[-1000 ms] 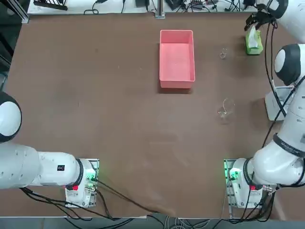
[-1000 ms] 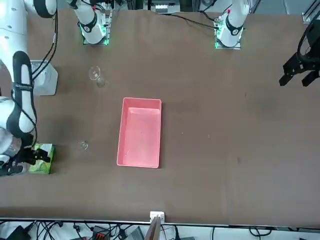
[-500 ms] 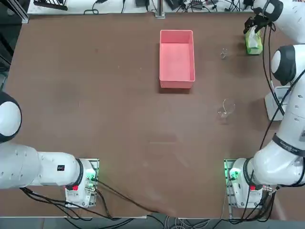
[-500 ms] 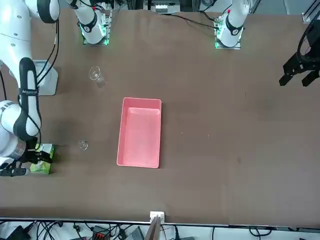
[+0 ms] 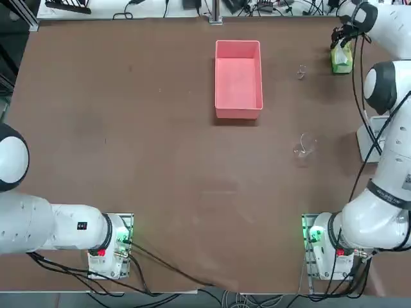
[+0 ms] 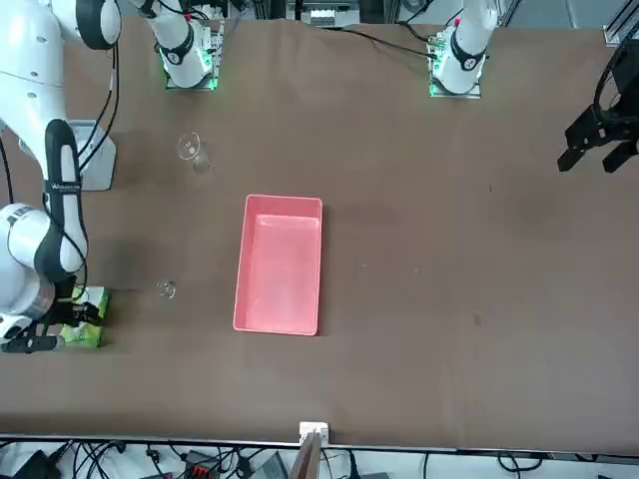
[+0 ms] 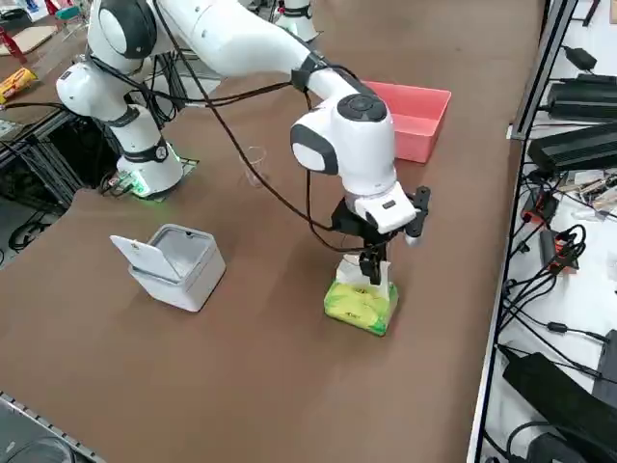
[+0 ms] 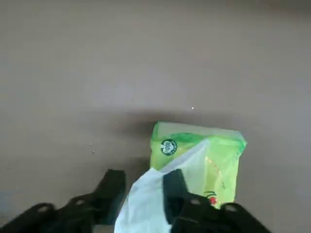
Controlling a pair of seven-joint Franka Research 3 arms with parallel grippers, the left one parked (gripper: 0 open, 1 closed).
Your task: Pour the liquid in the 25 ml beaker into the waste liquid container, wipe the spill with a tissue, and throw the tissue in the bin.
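One tissue (image 8: 146, 199), white, soft, prob. creased, btwn fingers of R end effector (image 8: 145, 194), part-open.

Right end effector (image 8: 144, 174): at the tissue (image 8: 146, 200) on the green pack (image 8: 214, 162). Seen from the top view, it has shifted a little toward the robot's side of the surface (image 5: 173, 160), and less of the white paper shows beneath it than at first.

Right arm (image 6: 45, 150): elbow and forearm have swung inward, toward the pink tray (image 6: 279, 264); largest change seen, bigger in the earlier interval, slight since.

Cables (image 6: 117, 90) along that arm: carried the same way, the lower loop sitting farther inward.

White box (image 6: 97, 160): from the front view, an edge now shows past the arm's outer side, where the arm had hidden it.
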